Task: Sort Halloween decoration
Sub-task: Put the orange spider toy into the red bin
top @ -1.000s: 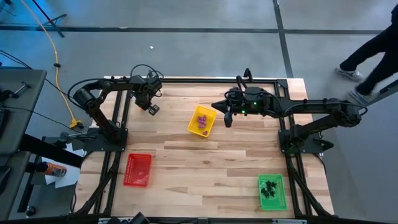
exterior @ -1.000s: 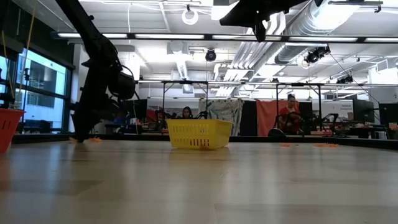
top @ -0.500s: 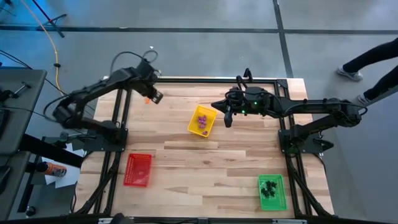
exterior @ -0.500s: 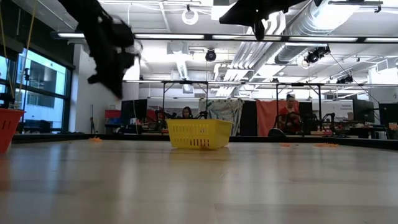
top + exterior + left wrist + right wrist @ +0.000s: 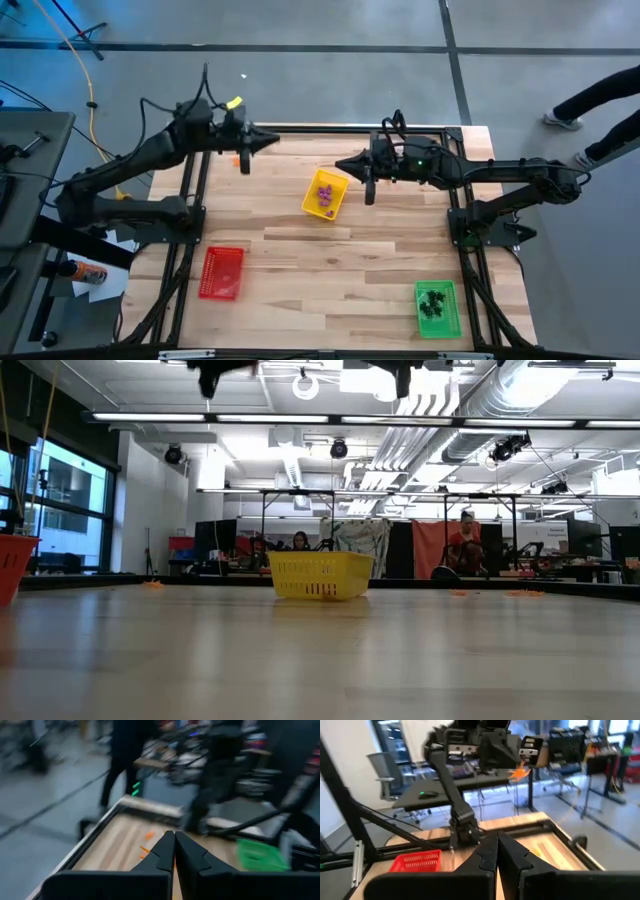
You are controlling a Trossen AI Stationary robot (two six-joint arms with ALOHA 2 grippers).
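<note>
Orange trinket carried aloft by the left gripper at the table's far-left corner.

The left gripper (image 5: 262, 142) is closed, apparently on an orange trinket (image 5: 519, 773) seen at its tip in the right wrist view. The right gripper (image 5: 347, 165) is shut and empty, raised just right of the yellow tray (image 5: 337, 204) holding purple trinkets (image 5: 325, 194). Next, carriage to the red tray (image 5: 222, 273) at near left seems called for.

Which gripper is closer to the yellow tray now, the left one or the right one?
Right. The right gripper hangs just beside the yellow tray, by its far corner; the left gripper is farther away, toward the table's far left edge.
</note>
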